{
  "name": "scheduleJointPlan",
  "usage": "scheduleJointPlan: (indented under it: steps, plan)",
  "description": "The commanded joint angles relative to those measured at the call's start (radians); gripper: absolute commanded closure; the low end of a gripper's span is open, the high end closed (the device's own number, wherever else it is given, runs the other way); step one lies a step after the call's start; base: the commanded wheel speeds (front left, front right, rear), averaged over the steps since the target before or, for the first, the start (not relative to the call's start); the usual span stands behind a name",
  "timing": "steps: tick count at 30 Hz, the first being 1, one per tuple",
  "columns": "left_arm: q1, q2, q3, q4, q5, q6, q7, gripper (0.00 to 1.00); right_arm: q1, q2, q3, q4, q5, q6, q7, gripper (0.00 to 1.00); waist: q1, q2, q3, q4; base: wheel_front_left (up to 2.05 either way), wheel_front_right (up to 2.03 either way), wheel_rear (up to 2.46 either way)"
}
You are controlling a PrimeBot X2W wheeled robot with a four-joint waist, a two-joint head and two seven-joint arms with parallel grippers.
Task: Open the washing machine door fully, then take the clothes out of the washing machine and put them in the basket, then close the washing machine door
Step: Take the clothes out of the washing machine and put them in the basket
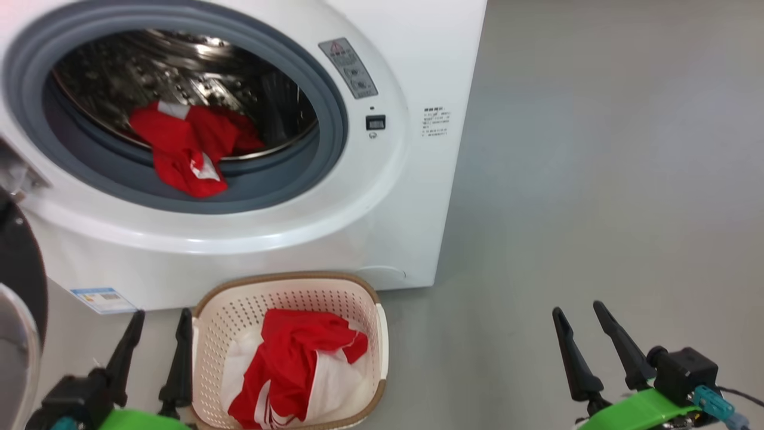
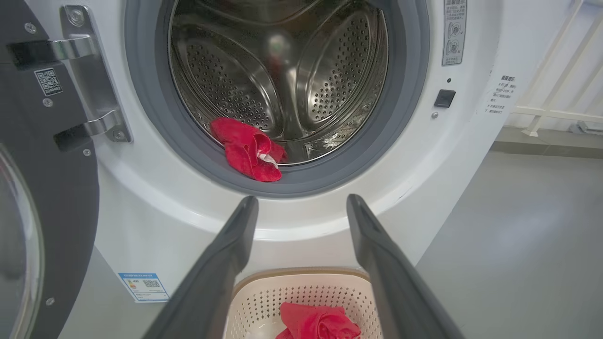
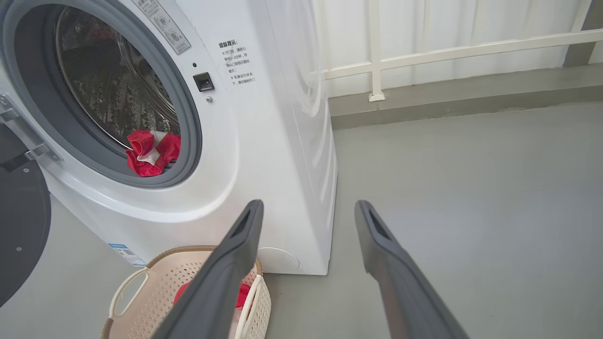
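The white washing machine (image 1: 382,215) stands with its black-rimmed door (image 1: 21,280) swung open at the left. One red and white garment (image 1: 185,146) lies at the drum's mouth, draped onto the grey gasket. In front of the machine sits the cream basket (image 1: 239,304), holding another red and white garment (image 1: 292,364). My left gripper (image 1: 160,319) is open and empty, low beside the basket's left rim. Off to the right, over bare floor, my right gripper (image 1: 580,315) is open and empty too. The left wrist view looks into the drum at the red garment (image 2: 249,148).
Grey floor (image 1: 597,179) stretches to the right of the machine. A white railing (image 3: 424,52) and a low kerb run along the wall behind, seen in the right wrist view. The open door (image 2: 42,188) takes up the left side.
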Motion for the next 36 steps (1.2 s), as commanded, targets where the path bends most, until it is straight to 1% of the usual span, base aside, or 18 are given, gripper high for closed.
scheduleJointPlan:
  steps: [1, 8, 16, 27, 36]
  plan:
    - [0.021, 0.013, 0.047, -0.051, 0.017, -0.006, -0.005, 0.00, 0.009, -0.019, 0.019, -0.023, 0.012, 0.006, -0.006, 0.00, 0.0000, 0.0000, -0.040, 0.011, 0.00, 0.00, 0.00]
    - [0.130, -0.007, 0.087, -0.133, 0.037, -0.006, -0.005, 0.00, 0.049, -0.027, 0.014, -0.027, 0.024, 0.006, -0.006, 0.00, 0.0000, 0.0000, -0.076, 0.014, 0.00, 0.00, 0.00]
    - [0.209, -0.022, 0.130, -0.201, 0.050, -0.006, -0.005, 0.00, 0.068, -0.034, 0.007, -0.037, 0.030, 0.006, -0.006, 0.00, 0.0000, 0.0000, -0.084, 0.013, 0.00, 0.00, 0.00]
    - [0.220, -0.040, 0.138, -0.223, 0.053, -0.006, -0.005, 0.00, 0.067, -0.035, 0.001, -0.041, 0.030, 0.006, -0.006, 0.00, 0.0000, 0.0000, -0.082, 0.015, 0.00, 0.00, 0.00]
    - [0.191, -0.048, 0.141, -0.204, 0.048, -0.006, -0.005, 0.00, 0.052, -0.030, 0.004, -0.039, 0.027, 0.006, -0.006, 0.00, 0.0000, 0.0000, -0.064, 0.016, 0.00, 0.00, 0.00]
